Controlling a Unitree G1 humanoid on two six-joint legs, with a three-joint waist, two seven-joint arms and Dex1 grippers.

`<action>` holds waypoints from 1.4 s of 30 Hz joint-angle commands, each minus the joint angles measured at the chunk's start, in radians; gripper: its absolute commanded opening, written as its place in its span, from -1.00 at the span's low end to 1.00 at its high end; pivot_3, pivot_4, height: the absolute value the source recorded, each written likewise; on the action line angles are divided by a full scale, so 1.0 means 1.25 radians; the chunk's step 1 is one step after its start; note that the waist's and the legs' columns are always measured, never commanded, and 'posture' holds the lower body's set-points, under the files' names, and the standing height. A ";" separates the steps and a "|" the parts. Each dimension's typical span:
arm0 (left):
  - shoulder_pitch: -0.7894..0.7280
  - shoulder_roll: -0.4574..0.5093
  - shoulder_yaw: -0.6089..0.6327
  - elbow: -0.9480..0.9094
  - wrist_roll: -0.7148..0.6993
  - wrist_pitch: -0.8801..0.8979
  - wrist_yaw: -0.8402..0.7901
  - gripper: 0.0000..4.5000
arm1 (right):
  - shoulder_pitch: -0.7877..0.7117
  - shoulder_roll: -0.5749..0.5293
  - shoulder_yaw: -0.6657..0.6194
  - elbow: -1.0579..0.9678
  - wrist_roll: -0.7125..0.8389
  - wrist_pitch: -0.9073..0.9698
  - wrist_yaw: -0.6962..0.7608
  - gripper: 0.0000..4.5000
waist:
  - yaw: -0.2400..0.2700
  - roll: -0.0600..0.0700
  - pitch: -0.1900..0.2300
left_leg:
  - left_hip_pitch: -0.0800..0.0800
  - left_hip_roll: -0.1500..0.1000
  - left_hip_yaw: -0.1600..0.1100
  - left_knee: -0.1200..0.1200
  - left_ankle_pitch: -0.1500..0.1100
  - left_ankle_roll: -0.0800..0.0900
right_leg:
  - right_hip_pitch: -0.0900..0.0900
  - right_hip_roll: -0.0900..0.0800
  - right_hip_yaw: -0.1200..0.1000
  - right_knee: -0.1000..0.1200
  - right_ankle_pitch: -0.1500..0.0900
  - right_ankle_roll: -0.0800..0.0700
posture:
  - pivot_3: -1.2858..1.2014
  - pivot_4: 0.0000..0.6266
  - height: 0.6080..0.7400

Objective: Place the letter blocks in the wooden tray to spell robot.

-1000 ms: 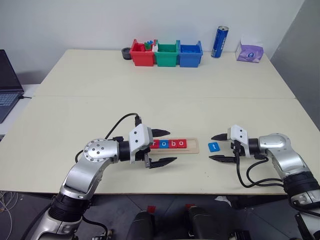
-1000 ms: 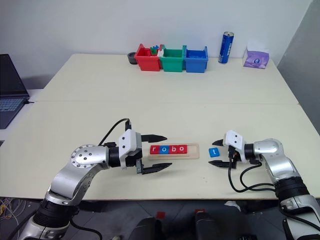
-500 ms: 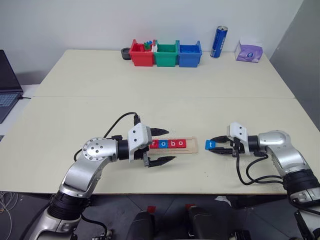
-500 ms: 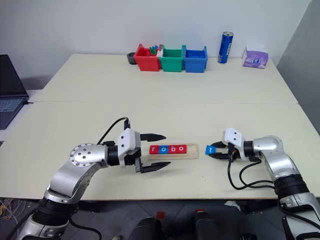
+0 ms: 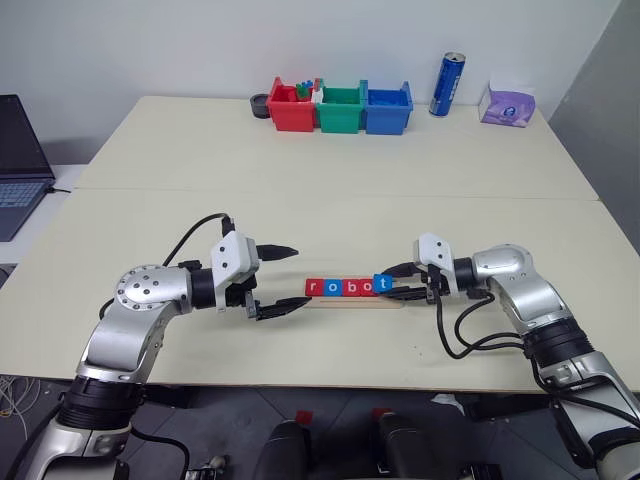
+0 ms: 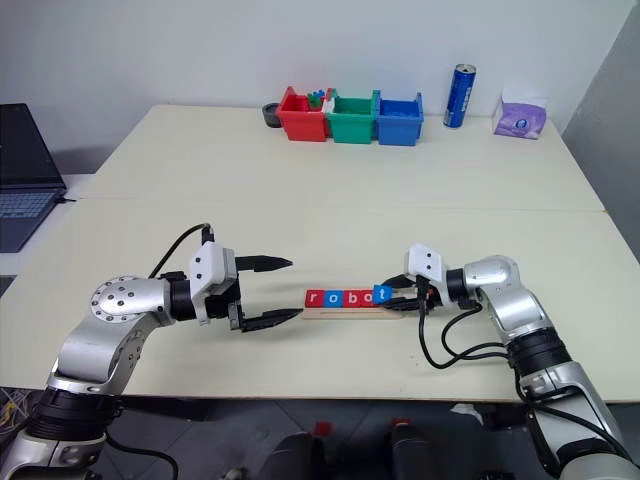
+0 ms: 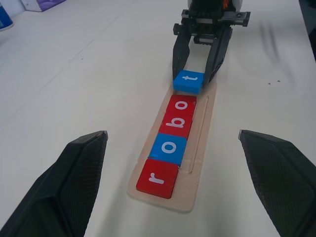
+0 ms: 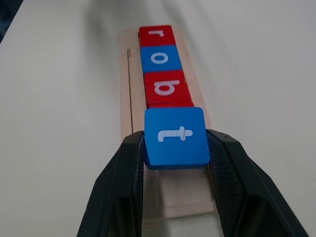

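Silver arms, black cables, white wrists, black-fingered tools

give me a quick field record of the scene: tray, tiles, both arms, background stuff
tray: wooden tray lies near the table's front edge
seated tiles: red r, blue o, red b, red o, in a row
last tile: blue t held over the tray's free end, overlapping the last red tile
right gripper: jaws shut on the t
left gripper: jaws open, nothing held, short of the tray's r end
background: red, green and blue bins, blue can, tissue pack, laptop
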 commanded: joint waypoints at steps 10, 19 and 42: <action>-0.021 -0.007 -0.016 -0.040 -0.017 0.000 -0.013 1.00 | -0.036 0.001 -0.001 0.037 -0.036 -0.061 0.019 -0.35 | -0.002 0.000 0.000 | 0.000 0.000 -0.001 0.000 0.000 0.000 | 0.000 0.001 -0.001 0.000 0.000 0.000 | 0.03 -0.52 1.00; -0.031 -0.006 -0.019 -0.037 -0.012 -0.001 -0.021 1.00 | -0.041 0.003 0.001 0.059 -0.050 -0.082 0.024 -0.35 | -0.002 0.000 0.000 | 0.000 0.000 -0.001 0.000 0.000 0.000 | 0.000 0.001 -0.001 0.000 0.000 0.000 | 0.03 -0.52 1.00; -0.031 -0.009 -0.032 -0.007 0.015 -0.033 -0.020 1.00 | -0.050 0.005 -0.013 0.064 -0.051 -0.071 0.021 0.98 | -0.002 0.000 0.000 | 0.000 0.000 -0.001 0.000 0.000 0.000 | 0.000 0.001 -0.001 0.001 0.000 0.000 | 0.03 -0.52 1.00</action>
